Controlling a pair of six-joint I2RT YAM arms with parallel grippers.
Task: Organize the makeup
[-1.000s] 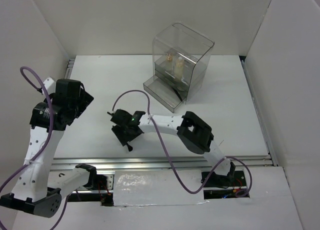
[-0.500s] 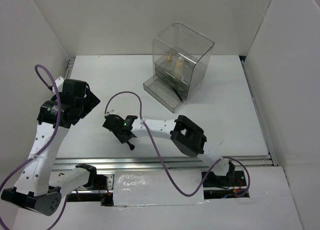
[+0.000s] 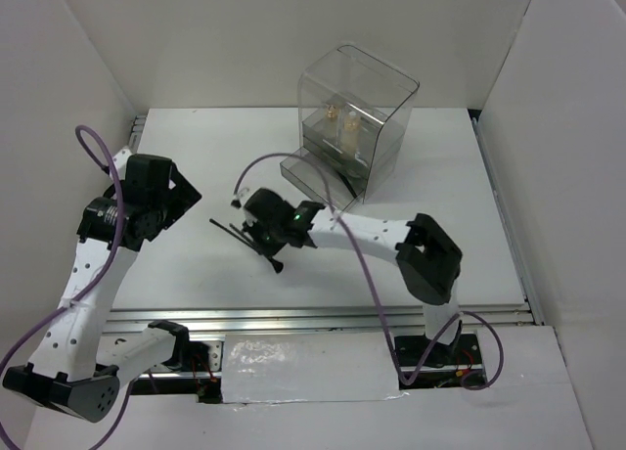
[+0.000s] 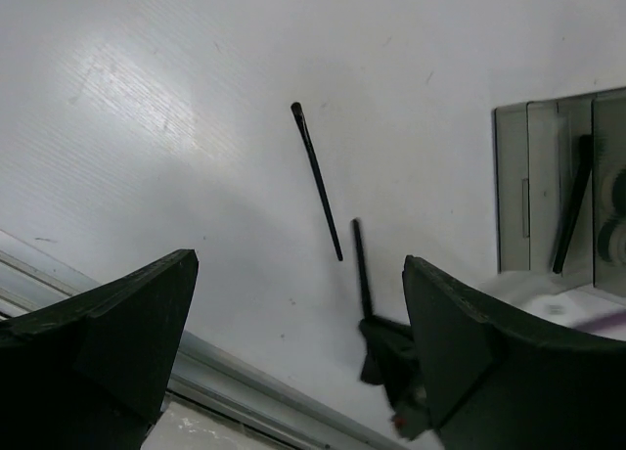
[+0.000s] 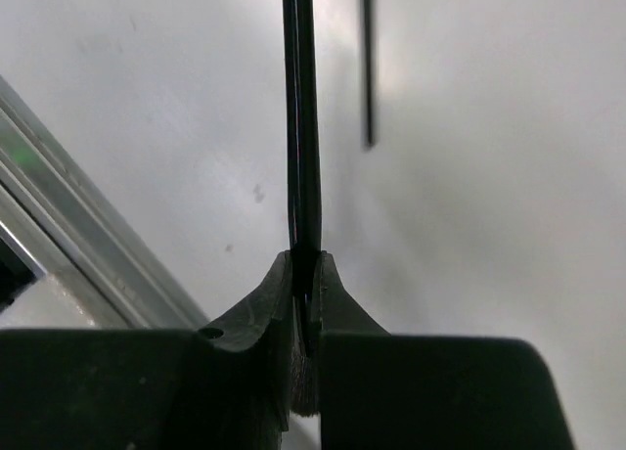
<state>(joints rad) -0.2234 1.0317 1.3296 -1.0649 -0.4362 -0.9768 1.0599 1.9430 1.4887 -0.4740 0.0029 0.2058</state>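
My right gripper (image 5: 305, 274) is shut on a thin black brush (image 5: 301, 127) of the makeup. The handle runs straight out from the jaws and the bristles sit between the fingers. A second brush (image 5: 368, 68) lies on the table beside it. From the left wrist the held brush (image 4: 362, 269) and the lying brush (image 4: 316, 181) show apart. From above, the right gripper (image 3: 266, 241) hangs left of the clear box (image 3: 357, 103), with a dark brush line (image 3: 230, 232) to its left. A third brush (image 4: 572, 215) rests in the box's front tray (image 4: 514, 186). My left gripper (image 4: 293, 352) is open and holds nothing.
Two gold-topped items (image 3: 340, 119) stand inside the clear box. The box's front tray (image 3: 311, 184) juts toward the arms. A metal rail (image 3: 323, 318) runs along the near table edge. White walls close both sides. The left arm (image 3: 142, 201) hovers at the left.
The right gripper closed on a brush near the table's front and carried it right and back toward the box. The left arm drifted a little to the right.
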